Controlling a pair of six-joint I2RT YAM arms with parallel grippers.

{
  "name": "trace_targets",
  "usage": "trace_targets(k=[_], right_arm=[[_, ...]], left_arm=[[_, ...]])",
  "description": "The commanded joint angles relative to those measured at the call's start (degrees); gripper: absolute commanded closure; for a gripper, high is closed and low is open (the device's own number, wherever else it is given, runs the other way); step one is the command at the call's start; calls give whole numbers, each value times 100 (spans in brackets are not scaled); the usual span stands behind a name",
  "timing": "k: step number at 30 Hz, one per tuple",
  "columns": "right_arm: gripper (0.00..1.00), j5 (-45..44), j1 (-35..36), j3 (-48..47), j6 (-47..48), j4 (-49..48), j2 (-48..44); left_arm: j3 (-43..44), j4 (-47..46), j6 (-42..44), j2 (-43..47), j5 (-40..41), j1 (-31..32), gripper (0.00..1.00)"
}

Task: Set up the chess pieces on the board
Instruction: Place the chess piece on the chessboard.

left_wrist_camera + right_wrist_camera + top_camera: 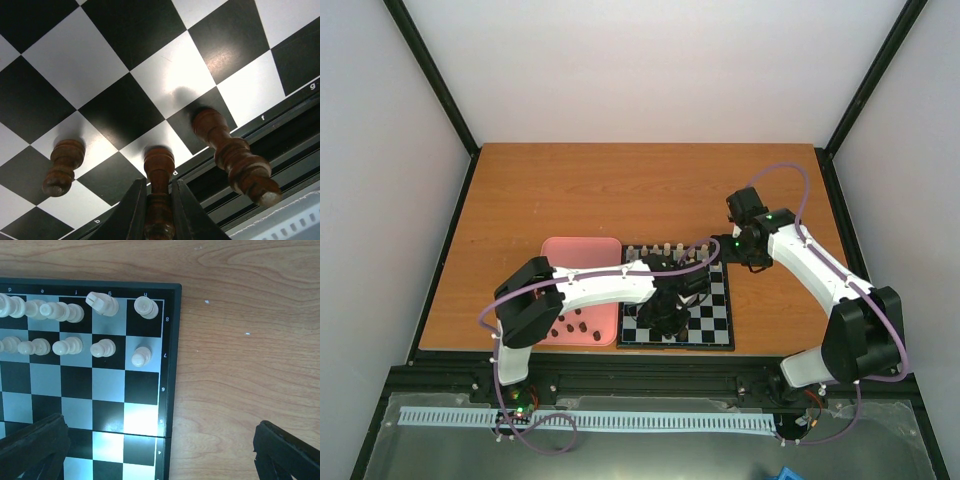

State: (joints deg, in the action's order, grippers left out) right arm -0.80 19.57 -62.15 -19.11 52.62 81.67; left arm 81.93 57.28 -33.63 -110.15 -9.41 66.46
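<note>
- Chess piece (159,167), dark brown, is clenched in the jaws of the left gripper (158,186), its base on a near-row square of the board (100,65).
- Two neighbouring dark pieces (62,165) stand one on each side and apart from it, the right one on that row, the left one a row farther in.
- Right gripper (157,450) hangs over the board's right edge, jaws released wide and holding nothing.
- Cream-white pieces (70,345) already line the two far rows.
- Several loose dark pieces (578,323) lie in the pink tray (582,255) on the bench (570,190), just left of the board; the dark side looks barely begun.
- Readable: rim letters b, d, f, g; numbers 8 to 4; no brand.
</note>
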Motion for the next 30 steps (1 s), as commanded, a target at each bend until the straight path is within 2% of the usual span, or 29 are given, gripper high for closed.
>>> trace_targets(k=[1,15,21,26,30], right_arm=[[0,25,-52,44,45,-69,-164],[0,136,-50,79,78,-94,-234],[0,171,-51,69,57,-77,-323],[0,232,-55,25,48,-53,-376],[0,271,-57,-27,54,-42,-382]], left_arm=[[137,-112,76,-169,7,114,96],[148,-68,84,29,103,113,70],[131,-51,93,276,203,124,63],[241,212,117,536,349,121,59],[482,515,163,826,518,123,49]])
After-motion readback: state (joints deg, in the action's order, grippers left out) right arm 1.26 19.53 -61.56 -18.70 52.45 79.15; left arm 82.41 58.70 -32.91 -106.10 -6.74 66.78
